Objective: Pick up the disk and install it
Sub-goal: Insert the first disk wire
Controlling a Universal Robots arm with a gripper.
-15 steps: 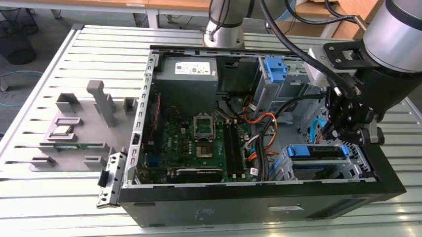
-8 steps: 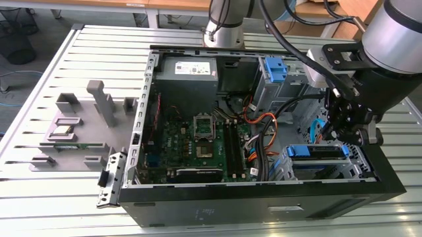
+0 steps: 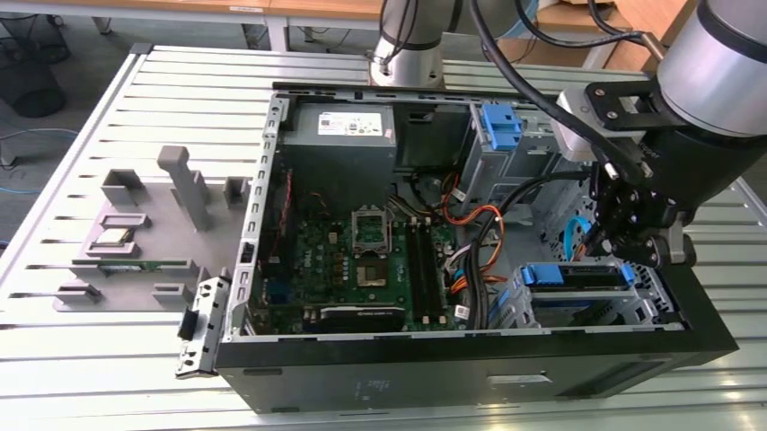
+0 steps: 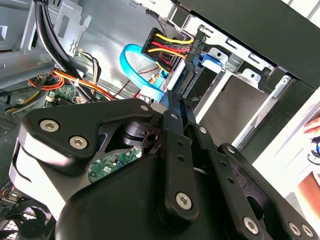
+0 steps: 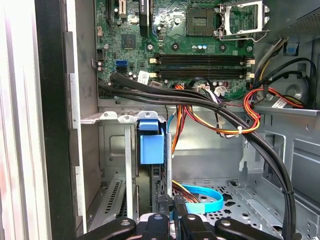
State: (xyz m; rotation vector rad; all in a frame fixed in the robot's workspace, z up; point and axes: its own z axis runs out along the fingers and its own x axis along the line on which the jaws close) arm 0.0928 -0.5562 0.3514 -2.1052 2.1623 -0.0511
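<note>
The black, linkage-built end effector (image 3: 635,235) hangs inside the open black-and-grey steel computer case (image 3: 480,377), at the exterior view's right, directly over the drive bay. The disk (image 3: 579,275), a silver-grey rectangular drive framed by a blue plastic bracket, sits in that perforated metal drive cage (image 3: 653,301) just beneath the end effector, its blue frame showing at the cage mouth and its long axis running across the case toward the exterior view's right. In the first wrist view the disk (image 5: 151,147) stands on edge, blue tab uppermost, straight ahead of the two black fingertips (image 5: 159,205), which sit close together at its end. They are nearly shut, not clenched on it. In the second wrist view the slim black fingers (image 4: 172,100) reach to the blue bracket (image 4: 210,61) beside a bundle of red, yellow and black power wires (image 4: 162,47) and a glossy light-blue flat data cable (image 4: 135,75).

The disk seems already slid into its slot, so by my judgement the installation is at or near seating. Beside the bay lie the green motherboard (image 3: 359,251) and thick black cables (image 5: 200,102). On the ribbed pale metal counter (image 3: 120,359) outside the case stand matte grey plastic fixtures (image 3: 180,184).
</note>
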